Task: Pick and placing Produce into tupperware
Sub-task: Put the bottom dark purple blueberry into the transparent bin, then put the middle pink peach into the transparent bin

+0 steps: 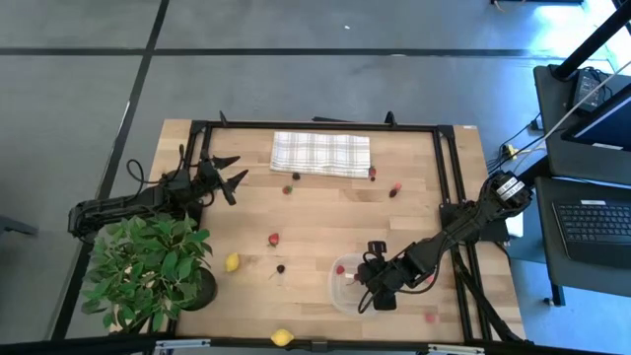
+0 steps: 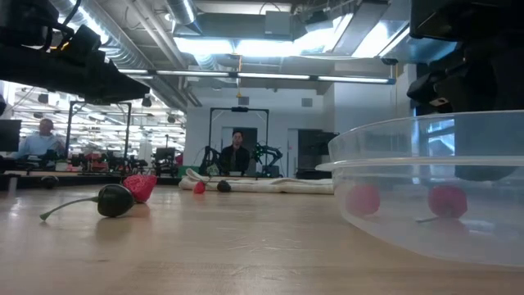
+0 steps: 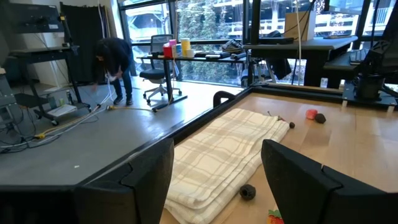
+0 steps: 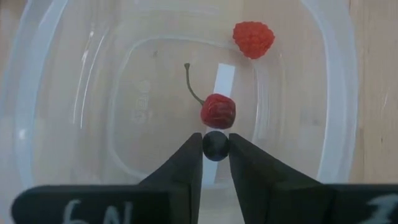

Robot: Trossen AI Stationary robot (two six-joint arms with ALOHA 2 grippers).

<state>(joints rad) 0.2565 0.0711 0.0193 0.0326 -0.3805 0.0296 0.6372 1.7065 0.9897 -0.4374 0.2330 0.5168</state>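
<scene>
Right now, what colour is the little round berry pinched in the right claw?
Dark blue, nearly black: the berry shows best in the right wrist view, held over the tupperware.

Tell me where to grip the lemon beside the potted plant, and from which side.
Grip the lemon across its short middle, coming straight down from above. It lies free on the table, but the plant crowds one side, so a level approach from there looks blocked.

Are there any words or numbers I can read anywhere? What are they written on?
"6N": white marks on the right hand, partly cut off at the picture's edge, so more may be hidden.
The embossed marks on the tupperware floor are too faint to read.
Nothing else is readable.
</scene>
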